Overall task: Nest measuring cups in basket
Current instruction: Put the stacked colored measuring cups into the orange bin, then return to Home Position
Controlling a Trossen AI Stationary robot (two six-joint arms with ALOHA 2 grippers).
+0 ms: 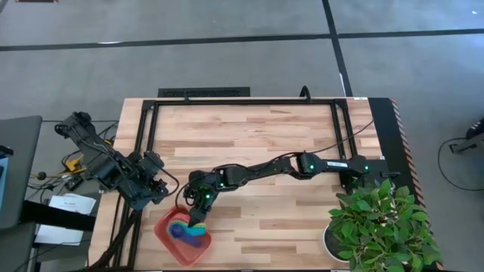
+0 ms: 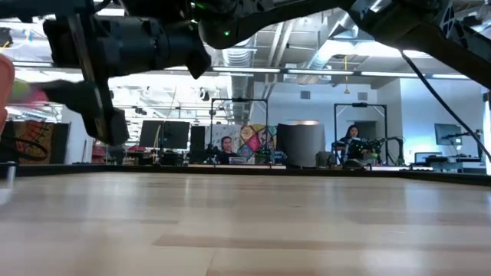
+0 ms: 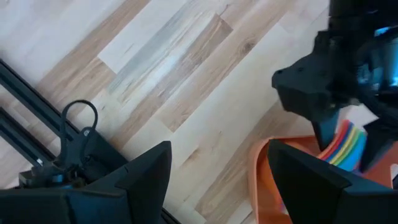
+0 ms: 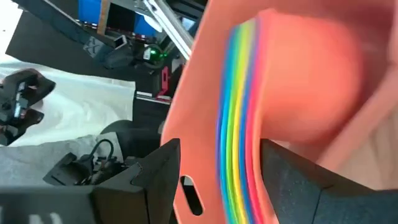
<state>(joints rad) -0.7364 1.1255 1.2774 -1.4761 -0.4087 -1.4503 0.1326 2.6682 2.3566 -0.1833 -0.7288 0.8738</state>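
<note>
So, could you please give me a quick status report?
Right pincer open around nested measuring cups in basket. Left pincer open, waiting beside basket. Nothing in the way.

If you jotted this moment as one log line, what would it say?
cups: nested stack in basket | right gripper: over stack, jaws open astride it | left gripper: beside basket, jaws open, empty | plant: table corner

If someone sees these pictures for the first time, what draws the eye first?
The salmon basket at the table's near left edge, with rainbow-coloured measuring cups nested inside. The right hand hangs open just over the stack, and a leafy green plant fills the near right corner.
</note>
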